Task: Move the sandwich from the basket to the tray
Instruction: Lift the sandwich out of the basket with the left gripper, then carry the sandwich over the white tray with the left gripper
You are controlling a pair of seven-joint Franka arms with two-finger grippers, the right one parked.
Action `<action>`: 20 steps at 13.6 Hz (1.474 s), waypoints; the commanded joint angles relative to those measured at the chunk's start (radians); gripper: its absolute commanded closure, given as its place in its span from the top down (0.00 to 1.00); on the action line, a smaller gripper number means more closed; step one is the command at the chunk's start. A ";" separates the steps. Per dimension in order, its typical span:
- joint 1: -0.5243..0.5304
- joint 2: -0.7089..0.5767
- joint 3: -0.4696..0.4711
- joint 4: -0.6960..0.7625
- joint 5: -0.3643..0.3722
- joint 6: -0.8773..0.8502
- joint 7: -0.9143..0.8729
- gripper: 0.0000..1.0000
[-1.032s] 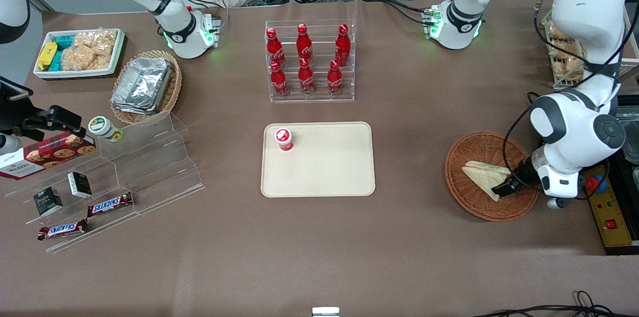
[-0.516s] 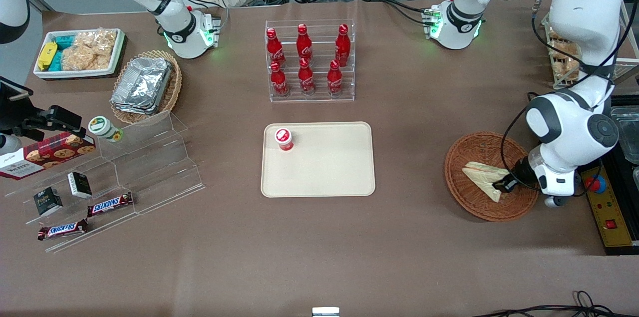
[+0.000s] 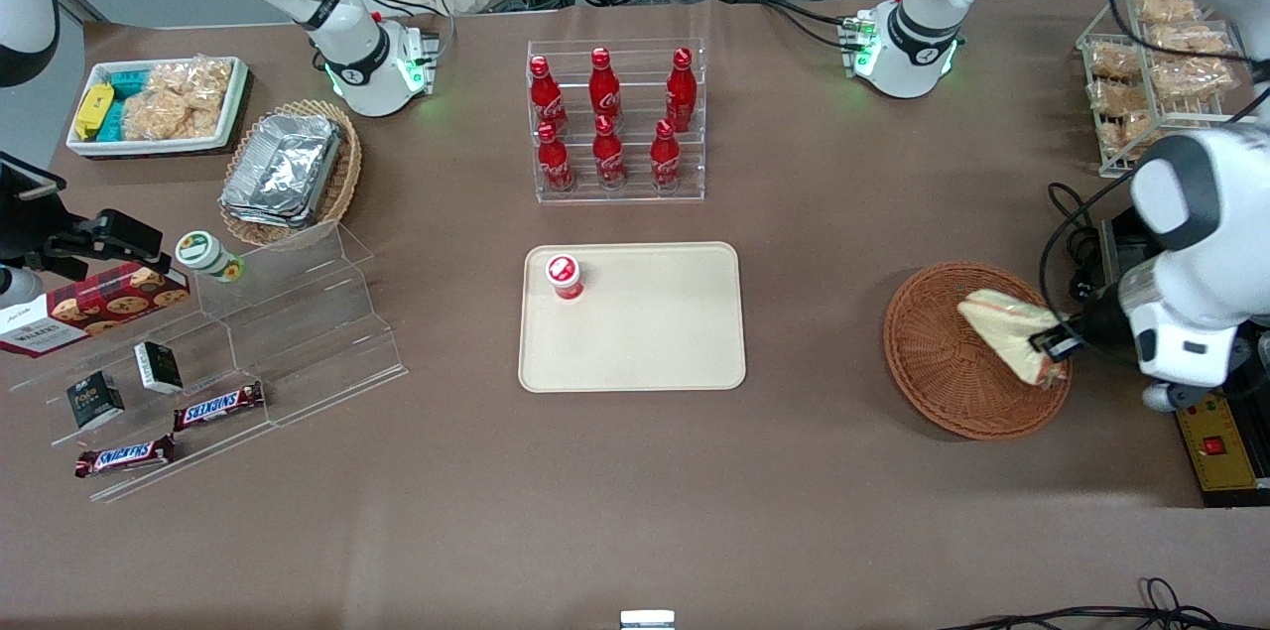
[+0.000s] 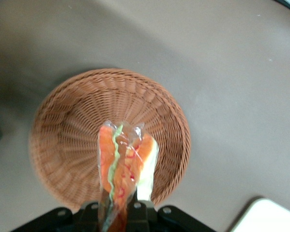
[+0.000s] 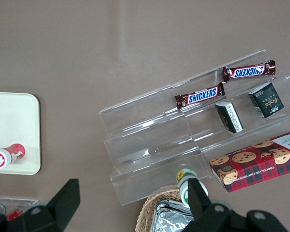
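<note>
The sandwich point(image 3: 1010, 332), a pale wrapped wedge, hangs lifted above the round reddish-brown basket point(image 3: 943, 367) toward the working arm's end of the table. My left gripper point(image 3: 1050, 347) is shut on the sandwich's end nearest the arm. In the left wrist view the sandwich point(image 4: 125, 164) shows its orange and green filling edge between the fingers, with the basket point(image 4: 62, 135) below it and holding nothing else. The beige tray point(image 3: 655, 332) lies mid-table; its corner also shows in the left wrist view point(image 4: 270, 217).
A small red-capped cup point(image 3: 565, 276) stands on the tray's corner. A clear rack of red bottles point(image 3: 615, 124) stands farther from the camera than the tray. A wire rack of bagged snacks point(image 3: 1151, 84) stands near the working arm. A clear stepped display point(image 3: 248, 342) sits toward the parked arm's end.
My gripper has closed on the sandwich and lifted it out of the basket, shifting toward the working arm's side; the arm has risen and uncovered the snack rack.
</note>
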 commanded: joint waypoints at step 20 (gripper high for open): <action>-0.203 0.314 -0.577 0.221 0.300 -0.006 -0.755 0.01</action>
